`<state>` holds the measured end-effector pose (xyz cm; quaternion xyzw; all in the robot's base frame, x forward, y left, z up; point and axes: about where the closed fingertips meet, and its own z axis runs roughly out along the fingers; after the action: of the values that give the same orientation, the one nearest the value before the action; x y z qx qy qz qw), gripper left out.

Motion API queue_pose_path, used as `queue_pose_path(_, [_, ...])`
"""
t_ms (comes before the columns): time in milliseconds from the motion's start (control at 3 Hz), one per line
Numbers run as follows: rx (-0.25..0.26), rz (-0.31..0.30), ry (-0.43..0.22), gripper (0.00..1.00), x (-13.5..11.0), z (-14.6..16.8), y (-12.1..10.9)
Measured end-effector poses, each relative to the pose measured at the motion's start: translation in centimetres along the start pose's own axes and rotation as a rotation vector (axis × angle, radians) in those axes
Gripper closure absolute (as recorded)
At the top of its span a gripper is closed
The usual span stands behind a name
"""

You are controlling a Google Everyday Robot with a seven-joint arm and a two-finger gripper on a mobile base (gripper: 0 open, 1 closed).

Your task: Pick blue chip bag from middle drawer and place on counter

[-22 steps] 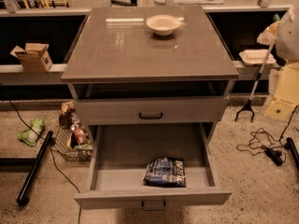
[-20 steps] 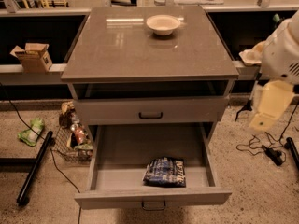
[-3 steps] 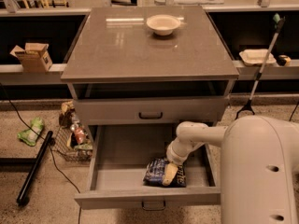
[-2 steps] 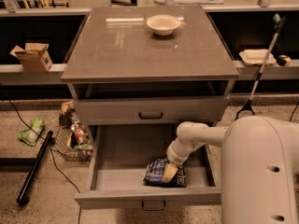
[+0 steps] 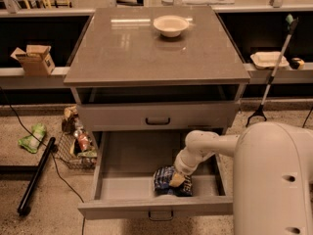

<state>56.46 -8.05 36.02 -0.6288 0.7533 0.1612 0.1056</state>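
Camera view: jaws press onto the blue chip bag just beneath them in the middle drawer; their grip I cannot tell. Slick foil may slip free before reaching the counter above.

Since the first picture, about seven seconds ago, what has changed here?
The arm swung from beside the cabinet down into the open middle drawer; the gripper now rests on the blue chip bag. The bag has not moved. The drawer stays open, the bowl stays on the counter.
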Motion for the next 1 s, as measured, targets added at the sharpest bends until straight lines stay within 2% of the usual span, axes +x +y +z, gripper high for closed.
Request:
queue_pose_path(333, [0.044, -0.022, -0.071, 0.88, -0.8, -3.2, 0.2])
queue_pose_path(667, [0.15, -0.06, -0.108, 1.0, -1.3, -9.0, 0.5])
queue_pose_path(1000, [0.249, -0.097, -0.093, 1.0, -2.2, -15.9, 0.5])
